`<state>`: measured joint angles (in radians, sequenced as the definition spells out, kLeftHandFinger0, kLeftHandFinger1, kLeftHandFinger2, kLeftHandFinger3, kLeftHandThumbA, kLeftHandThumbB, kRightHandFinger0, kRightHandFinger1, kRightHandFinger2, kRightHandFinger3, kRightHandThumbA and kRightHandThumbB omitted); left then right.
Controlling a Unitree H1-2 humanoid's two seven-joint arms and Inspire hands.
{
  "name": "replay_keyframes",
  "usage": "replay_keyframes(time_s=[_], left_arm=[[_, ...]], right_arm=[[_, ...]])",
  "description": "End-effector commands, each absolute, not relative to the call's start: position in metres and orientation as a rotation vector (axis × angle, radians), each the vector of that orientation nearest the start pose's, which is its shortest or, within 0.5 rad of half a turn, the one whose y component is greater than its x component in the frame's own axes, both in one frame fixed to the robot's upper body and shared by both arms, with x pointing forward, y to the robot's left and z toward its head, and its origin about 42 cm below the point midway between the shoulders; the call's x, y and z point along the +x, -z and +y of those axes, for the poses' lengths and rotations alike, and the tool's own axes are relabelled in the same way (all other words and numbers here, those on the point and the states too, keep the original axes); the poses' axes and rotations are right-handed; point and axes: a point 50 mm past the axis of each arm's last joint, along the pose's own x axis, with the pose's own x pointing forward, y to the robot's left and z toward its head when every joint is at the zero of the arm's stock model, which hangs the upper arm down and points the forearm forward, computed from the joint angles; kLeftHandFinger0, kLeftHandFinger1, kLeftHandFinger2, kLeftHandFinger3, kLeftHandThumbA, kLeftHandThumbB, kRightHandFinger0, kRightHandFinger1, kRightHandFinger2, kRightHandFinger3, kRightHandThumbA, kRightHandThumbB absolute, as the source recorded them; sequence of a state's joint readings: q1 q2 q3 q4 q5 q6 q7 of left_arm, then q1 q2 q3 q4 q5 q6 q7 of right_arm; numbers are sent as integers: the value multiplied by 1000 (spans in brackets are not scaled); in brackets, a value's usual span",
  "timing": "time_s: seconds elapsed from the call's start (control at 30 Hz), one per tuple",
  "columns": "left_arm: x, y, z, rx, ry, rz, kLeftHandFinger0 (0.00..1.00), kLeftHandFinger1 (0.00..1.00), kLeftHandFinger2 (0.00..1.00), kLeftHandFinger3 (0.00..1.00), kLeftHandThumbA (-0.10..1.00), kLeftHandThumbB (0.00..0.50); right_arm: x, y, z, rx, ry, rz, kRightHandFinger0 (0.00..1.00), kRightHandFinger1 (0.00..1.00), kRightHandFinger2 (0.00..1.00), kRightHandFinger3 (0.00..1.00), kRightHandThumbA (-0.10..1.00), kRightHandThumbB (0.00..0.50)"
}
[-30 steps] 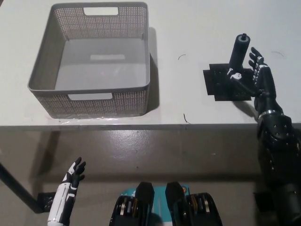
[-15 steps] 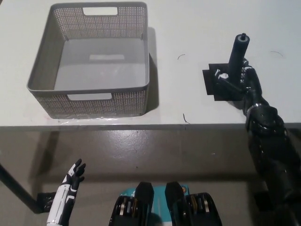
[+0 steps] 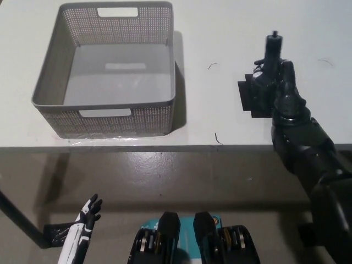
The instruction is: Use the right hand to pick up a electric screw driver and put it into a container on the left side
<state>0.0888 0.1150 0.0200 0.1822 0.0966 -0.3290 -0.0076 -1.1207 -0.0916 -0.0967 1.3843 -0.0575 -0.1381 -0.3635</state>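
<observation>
The electric screwdriver [image 3: 272, 48] is a dark cylinder with a small tip, upright at the table's right side. My black right hand [image 3: 273, 74] is shut on its lower body, over the black pad [image 3: 249, 97] where it stood. Whether the tool's base still touches the pad is hidden by the hand. The grey mesh basket [image 3: 74, 103] sits on the left of the table with nothing in it. My white left hand [image 3: 83, 222] rests low at the bottom left, below the table edge, fingers apart.
The white table's [image 3: 220, 118] front edge runs across the middle of the picture, with grey floor [image 3: 181, 176] below it. A few thin dark scraps [image 3: 218, 138] lie between basket and pad. A dark table leg [image 3: 16, 220] slants at the lower left.
My right hand swung from beside the screwdriver onto it and closed around its body. The screwdriver now shows slightly higher and further left in the picture. The left hand dropped a little.
</observation>
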Motion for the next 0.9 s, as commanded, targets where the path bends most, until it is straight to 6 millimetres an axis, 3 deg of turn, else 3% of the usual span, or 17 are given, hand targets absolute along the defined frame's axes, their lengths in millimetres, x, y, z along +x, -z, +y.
replay_keyframes(time_s=[0.0,0.3,0.43,0.63,0.77,0.87], left_arm=[[247,-56,264,230,30,-137,1000,1000,1000,1000,1000,113],[244,-54,264,229,24,-136,1000,1000,1000,1000,1000,103],[243,-51,263,224,25,-124,1000,1000,1000,1000,1000,122],[247,-52,264,227,17,-129,1000,1000,1000,1000,1000,105],[244,-49,263,226,17,-117,1000,1000,1000,1000,1000,113],[241,-47,263,223,16,-110,1000,1000,1000,1000,1000,115]], right_arm=[[576,-267,-173,-154,304,-73,0,165,627,616,-100,136],[576,-273,-168,-74,289,-127,0,171,614,579,-100,125],[578,-281,-163,-70,298,-146,0,82,555,516,-100,128],[581,-319,-142,-48,246,-282,0,112,574,670,-100,107],[579,-341,-125,-42,218,-382,0,165,617,661,-100,113],[577,-359,-107,-58,223,-404,0,164,584,631,-100,141]])
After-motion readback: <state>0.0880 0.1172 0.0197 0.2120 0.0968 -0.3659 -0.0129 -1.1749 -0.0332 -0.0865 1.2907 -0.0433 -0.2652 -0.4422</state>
